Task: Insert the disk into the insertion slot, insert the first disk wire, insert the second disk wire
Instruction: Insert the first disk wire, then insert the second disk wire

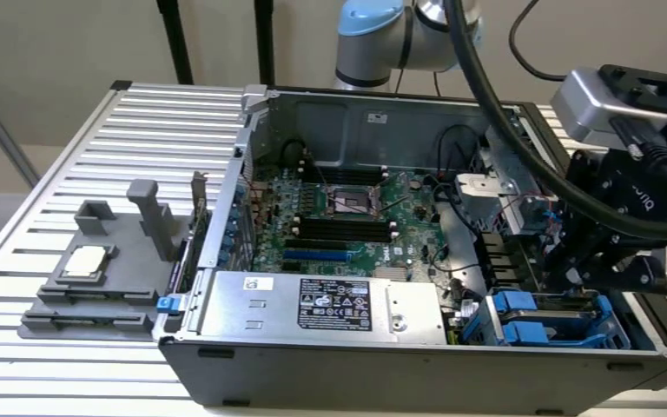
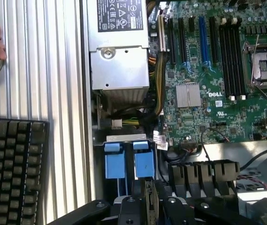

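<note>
My claw [image 1: 583, 282] over dark grey metal cage slot [image 1: 548, 334]; grip: cannot tell. Blue-framed silver-grey disk [image 2: 148, 192], seemingly edge-on under it: judged stiff, dense, shock-fragile; take frame edges.

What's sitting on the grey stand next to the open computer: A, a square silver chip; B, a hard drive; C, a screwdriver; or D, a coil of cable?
A: a square silver chip lies on the grey stand, at the exterior view's left of the open computer.
</note>
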{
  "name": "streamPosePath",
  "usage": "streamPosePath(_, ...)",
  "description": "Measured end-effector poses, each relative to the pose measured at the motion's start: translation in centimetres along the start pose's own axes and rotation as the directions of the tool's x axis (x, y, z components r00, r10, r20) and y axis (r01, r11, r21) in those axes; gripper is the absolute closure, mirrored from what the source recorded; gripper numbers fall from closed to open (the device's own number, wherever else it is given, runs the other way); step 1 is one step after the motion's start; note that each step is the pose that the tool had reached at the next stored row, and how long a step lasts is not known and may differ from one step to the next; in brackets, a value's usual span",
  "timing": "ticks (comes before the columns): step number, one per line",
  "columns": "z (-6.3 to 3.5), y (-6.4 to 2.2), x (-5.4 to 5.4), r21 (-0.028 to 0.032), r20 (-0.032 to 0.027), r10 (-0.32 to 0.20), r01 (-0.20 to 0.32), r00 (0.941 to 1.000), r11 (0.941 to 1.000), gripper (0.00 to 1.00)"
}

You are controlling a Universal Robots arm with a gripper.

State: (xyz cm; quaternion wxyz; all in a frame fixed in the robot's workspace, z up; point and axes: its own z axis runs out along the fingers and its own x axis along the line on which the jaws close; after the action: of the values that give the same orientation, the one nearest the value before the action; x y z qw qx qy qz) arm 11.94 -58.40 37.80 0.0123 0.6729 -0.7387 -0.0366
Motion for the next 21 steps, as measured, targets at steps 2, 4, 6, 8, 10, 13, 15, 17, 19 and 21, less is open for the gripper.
streamPosePath(2, 0.05, 0.79, 0.1, -0.0012, 0.0124, -0.001, 0.001, 0.9999, 1.0, 0.75)
streamPosePath(4, 0.1, 1.41, 0.1, -0.003, 0.0318, -0.002, 0.002, 0.9995, 1.0, 0.75)
streamPosePath(6, 0.11, 1.68, 0.2, -0.0045, 0.0523, -0.003, 0.004, 0.9986, 1.0, 0.75)
streamPosePath(8, 0.11, 1.68, 0.2, -0.0048, 0.0541, -0.004, 0.004, 0.9985, 1.0, 0.75)
streamPosePath(10, 0.11, 1.68, 0.2, -0.0047, 0.0542, -0.004, 0.004, 0.9985, 1.0, 0.75)
streamPosePath(13, 0.11, 1.68, 0.2, -0.0048, 0.0542, -0.004, 0.004, 0.9985, 1.0, 0.75)
streamPosePath(15, 0.11, 1.68, 0.2, -0.0047, 0.0542, -0.004, 0.004, 0.9985, 1.0, 0.75)
streamPosePath(17, 0.11, 1.68, 0.2, -0.0047, 0.0542, -0.004, 0.004, 0.9985, 1.0, 0.75)
streamPosePath(19, 0.11, 1.68, 0.2, -0.0047, 0.0542, -0.004, 0.004, 0.9985, 1.0, 0.75)
streamPosePath(21, 0.11, 1.68, 0.1, -0.0047, 0.0542, -0.004, 0.004, 0.9985, 1.0, 0.75)
